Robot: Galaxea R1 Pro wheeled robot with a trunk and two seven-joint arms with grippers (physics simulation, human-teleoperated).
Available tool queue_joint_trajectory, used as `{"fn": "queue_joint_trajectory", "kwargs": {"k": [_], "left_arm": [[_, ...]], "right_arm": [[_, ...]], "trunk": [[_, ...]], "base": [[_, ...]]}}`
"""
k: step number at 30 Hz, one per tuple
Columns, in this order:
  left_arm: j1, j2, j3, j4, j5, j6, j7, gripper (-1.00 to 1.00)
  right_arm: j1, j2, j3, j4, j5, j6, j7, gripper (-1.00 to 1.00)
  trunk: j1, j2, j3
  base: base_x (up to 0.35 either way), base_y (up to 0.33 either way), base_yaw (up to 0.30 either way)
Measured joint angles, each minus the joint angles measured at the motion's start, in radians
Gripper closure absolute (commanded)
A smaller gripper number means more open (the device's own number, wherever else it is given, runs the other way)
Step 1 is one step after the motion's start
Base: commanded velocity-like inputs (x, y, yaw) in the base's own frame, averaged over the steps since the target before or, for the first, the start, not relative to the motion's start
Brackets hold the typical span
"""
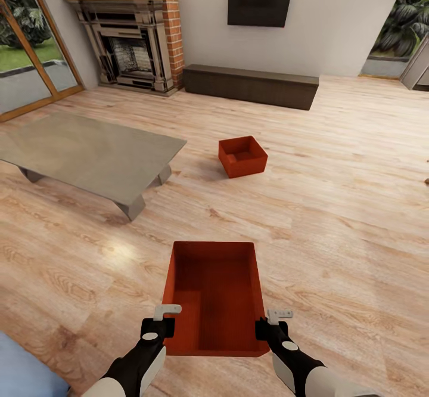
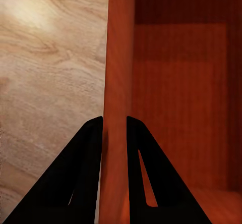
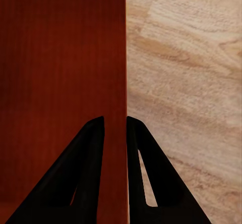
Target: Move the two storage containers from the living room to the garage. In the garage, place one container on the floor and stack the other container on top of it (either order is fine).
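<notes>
Over at the left, a glass door in a wooden frame (image 1: 27,57) lets in garden green, and beside it a red-brick fireplace (image 1: 128,33) rises with a pale stone surround. Before them stands a low grey table (image 1: 89,149), a flat matte slab on angled legs, its near corner pointing out over the light wood plank floor (image 1: 333,206). A blue sofa corner (image 1: 24,373) pokes in at the lower left.

Nearer the middle, the left gripper (image 1: 168,320) pinches the left wall of the near storage container (image 1: 214,301), a red-orange, thin-walled, open-topped box. From the left wrist camera, black fingers (image 2: 80,178) press either side of that smooth wall (image 2: 118,82). The box's far rim looks to be off the planks, though I cannot tell for sure.

Further back, the second storage container (image 1: 242,156), alike but smaller from here, sits on the planks just right of the table's corner, apart from it, with open floor all round. Behind it a long dark bench (image 1: 250,86) runs along the white wall under a black TV (image 1: 260,0).

On the right, the right gripper (image 1: 270,320) clamps the box's right wall; its fingers (image 3: 151,178) squeeze the thin edge (image 3: 125,57). Wide bare planks stretch off rightward.
</notes>
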Motion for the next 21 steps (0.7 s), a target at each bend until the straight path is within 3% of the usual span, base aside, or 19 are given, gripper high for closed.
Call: {"fn": "queue_joint_trajectory", "kwargs": {"k": [21], "left_arm": [[0.000,0.000,0.002,-0.004,-0.002,-0.004,0.000,1.00]], "right_arm": [[-0.001,0.000,-0.001,-0.001,0.001,-0.005,0.000,1.00]], "trunk": [[-0.081,0.147,0.066]], "base": [[0.000,0.000,0.000]]}}
